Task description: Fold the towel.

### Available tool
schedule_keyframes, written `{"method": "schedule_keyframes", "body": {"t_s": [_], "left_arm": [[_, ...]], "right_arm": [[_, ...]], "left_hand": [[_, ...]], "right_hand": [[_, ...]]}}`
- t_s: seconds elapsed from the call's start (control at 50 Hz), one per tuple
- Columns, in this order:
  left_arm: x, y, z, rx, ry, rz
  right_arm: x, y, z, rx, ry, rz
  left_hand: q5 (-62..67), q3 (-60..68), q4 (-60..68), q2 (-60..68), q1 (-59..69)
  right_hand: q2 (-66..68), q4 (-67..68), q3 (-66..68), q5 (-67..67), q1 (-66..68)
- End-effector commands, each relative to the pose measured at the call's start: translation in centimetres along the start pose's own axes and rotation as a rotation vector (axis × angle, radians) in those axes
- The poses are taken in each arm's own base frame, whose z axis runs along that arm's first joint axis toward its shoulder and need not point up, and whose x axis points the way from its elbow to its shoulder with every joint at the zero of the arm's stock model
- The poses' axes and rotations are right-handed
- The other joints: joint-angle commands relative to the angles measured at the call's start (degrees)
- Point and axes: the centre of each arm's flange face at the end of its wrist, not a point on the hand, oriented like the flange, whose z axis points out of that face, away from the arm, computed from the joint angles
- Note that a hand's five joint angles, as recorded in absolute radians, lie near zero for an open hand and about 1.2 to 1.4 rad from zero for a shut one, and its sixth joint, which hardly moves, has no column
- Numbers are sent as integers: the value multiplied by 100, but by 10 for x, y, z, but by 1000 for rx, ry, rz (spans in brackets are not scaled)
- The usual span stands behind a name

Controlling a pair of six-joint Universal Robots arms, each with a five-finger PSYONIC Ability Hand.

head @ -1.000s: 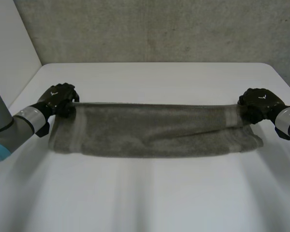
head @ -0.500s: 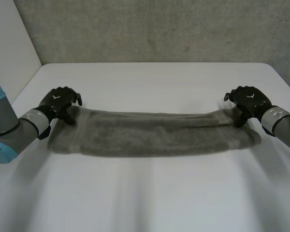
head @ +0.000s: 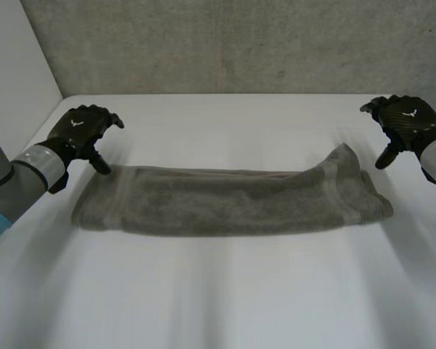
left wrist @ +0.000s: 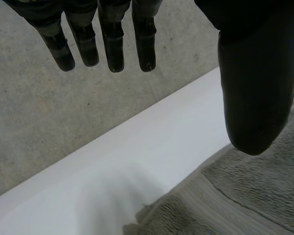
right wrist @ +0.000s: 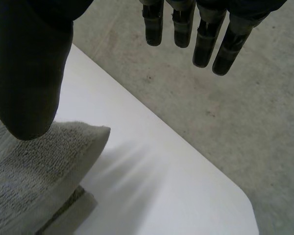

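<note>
A grey towel [head: 229, 199] lies folded lengthwise into a long strip across the middle of the white table [head: 225, 291]. Its right end has a corner standing up a little. My left hand [head: 81, 129] hovers just above and behind the towel's left end, fingers spread and holding nothing. In the left wrist view the straight fingers [left wrist: 112, 44] and thumb are apart, only the thumb over the towel [left wrist: 245, 196]. My right hand [head: 403, 123] is lifted off to the right of the towel's right end, open too. The right wrist view has its fingers [right wrist: 206, 39] straight in front of the grey wall.
A rough grey wall [head: 232, 43] stands behind the table's far edge. A pale panel [head: 14, 65] borders the left side. The table's far right corner [right wrist: 245, 215] lies beyond my right hand.
Both hands have let go of the towel's far corners, opened, and risen. The towel's upper layer has dropped onto the lower one.
</note>
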Motion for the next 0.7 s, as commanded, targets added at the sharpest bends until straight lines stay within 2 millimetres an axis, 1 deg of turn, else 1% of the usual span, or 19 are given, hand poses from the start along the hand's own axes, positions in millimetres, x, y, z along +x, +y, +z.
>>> {"method": "schedule_keyframes", "body": {"t_s": [0.02,0.06,0.08,0.12,0.14,0.18,0.24,0.28,0.3,0.34,0.42,0.46,0.5,0.56,0.6,0.62,0.66,0.68,0.7], "left_arm": [[9,-1,-23,-30,9,-16],[16,-1,-38,-47,17,-19],[16,-1,-38,-47,17,-19],[22,4,-49,-69,23,-31],[22,4,-49,-69,23,-31],[25,6,-53,-76,36,-38],[28,14,-59,-98,51,-56],[27,22,-64,-121,54,-75],[27,22,-64,-121,54,-75],[28,23,-65,-125,57,-78],[28,25,-66,-131,58,-82],[28,25,-66,-132,57,-82],[26,25,-66,-132,52,-83],[24,26,-67,-134,47,-85],[24,28,-68,-143,46,-91],[24,28,-68,-143,46,-91],[27,31,-70,-154,50,-98],[27,31,-70,-154,50,-98],[28,33,-71,-161,52,-101]], "right_arm": [[-7,5,-27,-76,-13,25],[-16,10,-43,-138,-63,49],[-16,10,-44,-139,-63,49],[-27,18,-55,-181,-131,49],[-27,18,-55,-181,-132,49],[-32,28,-61,-215,-167,15],[-34,34,-63,-231,-176,-8],[-38,48,-62,-266,-201,-31],[-38,48,-62,-266,-201,-31],[-42,60,-62,-299,-215,-26],[-44,68,-63,-320,-223,-14],[-41,71,-64,-331,-216,-5],[-31,75,-68,-345,-197,16],[-29,77,-71,-361,-196,26],[-28,80,-79,-414,-225,52],[-28,80,-79,-414,-225,52],[-27,81,-90,-449,-275,56],[-27,81,-90,-449,-275,56],[-25,79,-96,-450,-295,54]], "left_hand": [[-58,-330,-376,-273,-535],[-75,-330,-376,-290,-552],[-75,-330,-376,-290,-552],[-75,-330,-376,-290,-552],[-75,-330,-376,-290,-552],[-75,-330,-376,-290,-552],[-75,-330,-376,-290,-552],[-58,-330,-376,-273,-535],[-58,-330,-376,-273,-535],[-58,-330,-376,-273,-535],[-58,-330,-376,-273,-535],[-58,-330,-376,-273,-535],[-58,-330,-376,-273,-535],[-58,-330,-376,-273,-535],[-24,-330,-376,-240,-502],[-24,-330,-376,-240,-501],[-8,-330,-376,-223,-485],[-7,-330,-376,-223,-485],[-7,-330,-376,-223,-485]], "right_hand": [[-405,-435,-300,-365,-371],[-405,-435,-300,-365,-371],[-405,-435,-300,-365,-371],[-405,-435,-300,-365,-371],[-405,-435,-300,-365,-371],[-405,-435,-300,-365,-371],[-405,-435,-300,-365,-371],[88,-435,-300,128,122],[91,-435,-300,131,125],[158,-435,-300,199,193],[91,-435,-300,132,125],[91,-435,-300,131,125],[158,-435,-300,198,192],[209,-435,-300,249,243],[726,-435,-300,767,760],[730,-435,-300,771,764],[2018,-435,-300,2059,2053],[2025,-435,-300,2066,2060],[2808,-435,-300,2848,2842]]}}
